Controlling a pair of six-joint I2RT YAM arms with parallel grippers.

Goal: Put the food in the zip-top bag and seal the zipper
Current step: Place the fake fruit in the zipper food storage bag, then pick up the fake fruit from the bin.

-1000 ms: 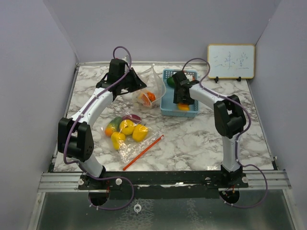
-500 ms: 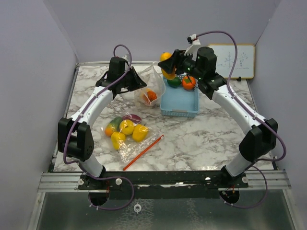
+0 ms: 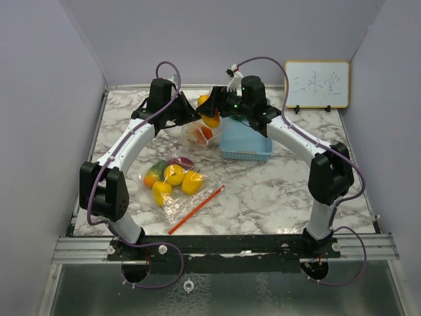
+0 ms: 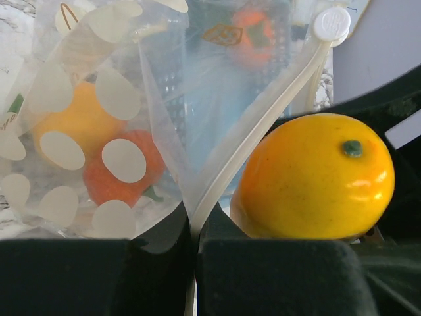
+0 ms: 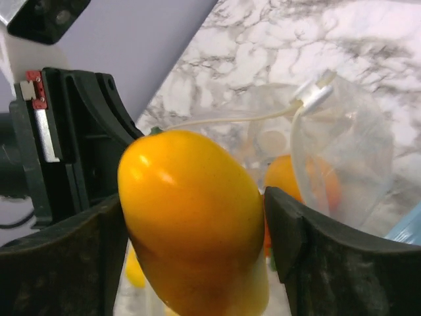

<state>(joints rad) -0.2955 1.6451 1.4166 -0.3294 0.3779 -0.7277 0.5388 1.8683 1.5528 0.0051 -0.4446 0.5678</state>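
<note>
Overhead first. My left gripper (image 3: 191,115) sits at the far side of the marble table (image 3: 283,191), pinched on the rim of the zip-top bag (image 3: 205,135), which hangs open below it. My right gripper (image 3: 209,110) is just beside the left one, above the bag's mouth, with a yellow toy fruit (image 3: 212,121) clamped between its fingers. Orange toy food (image 3: 206,132) lies inside the bag. The light blue basket (image 3: 247,141) stands just right of the bag, under my right arm. Nearer to me, a heap of toy fruits (image 3: 174,176), yellow, green and purple, lies in a second clear bag (image 3: 181,204) with a red strip (image 3: 195,209) along its near edge. A whiteboard (image 3: 316,84) leans on the back wall.

Left wrist view. My left gripper (image 4: 195,263) has its jaws fully together on the bag's white zipper strip (image 4: 263,125); the slider (image 4: 331,23) sits at the far end. The yellow toy fruit (image 4: 316,174), green dot on top, hangs just right of the strip, outside the film. Through the spotted plastic I see a yellow piece (image 4: 82,122) and an orange piece (image 4: 125,174) in the bag.

Right wrist view. My right gripper (image 5: 197,263) stands wide, both fingers (image 5: 59,263) pressed against the sides of the yellow toy fruit (image 5: 191,197). The zip-top bag (image 5: 329,158) is beyond it, with orange food visible inside.
</note>
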